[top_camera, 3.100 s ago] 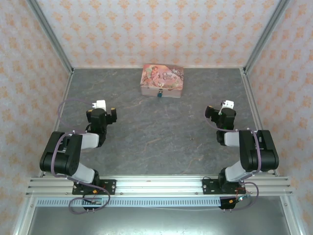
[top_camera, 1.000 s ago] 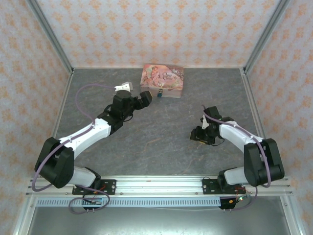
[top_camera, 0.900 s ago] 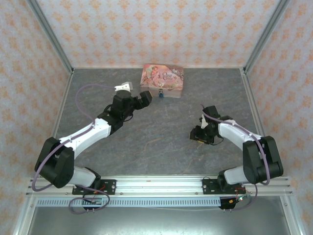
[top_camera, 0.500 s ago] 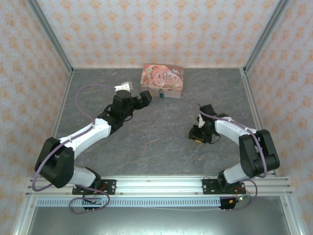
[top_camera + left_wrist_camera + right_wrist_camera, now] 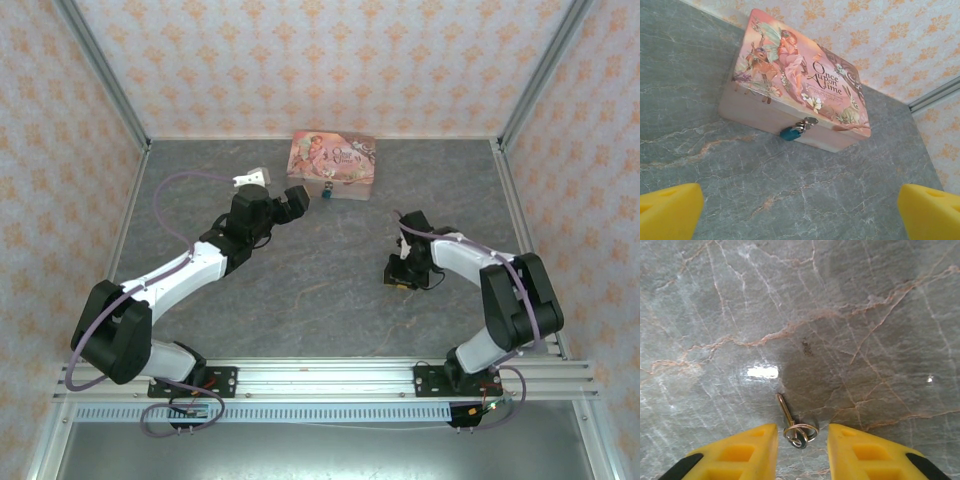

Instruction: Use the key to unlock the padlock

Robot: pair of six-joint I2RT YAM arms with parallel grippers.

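The tiny teal padlock [image 5: 790, 133] hangs from the clasp on the front of the pink picture tin [image 5: 800, 85]; from above, the padlock [image 5: 327, 196] sits at the tin's near edge. My left gripper [image 5: 800, 200] is open wide, hovering just short of the padlock and to its left [image 5: 300, 203]. A small key [image 5: 786, 410] on a wire ring lies flat on the grey table. My right gripper [image 5: 802, 431] is lowered over it [image 5: 398, 278], a yellow finger [image 5: 745, 450] on each side of the ring with a narrow gap left, and it is closing.
The grey marbled table [image 5: 320, 290] is walled by patterned panels with metal posts. The pink tin [image 5: 333, 160] stands at the back centre. The arm bases sit on the rail at the near edge.
My right gripper's jaws have narrowed around the key ring and the arm has edged slightly left. The left arm has risen.
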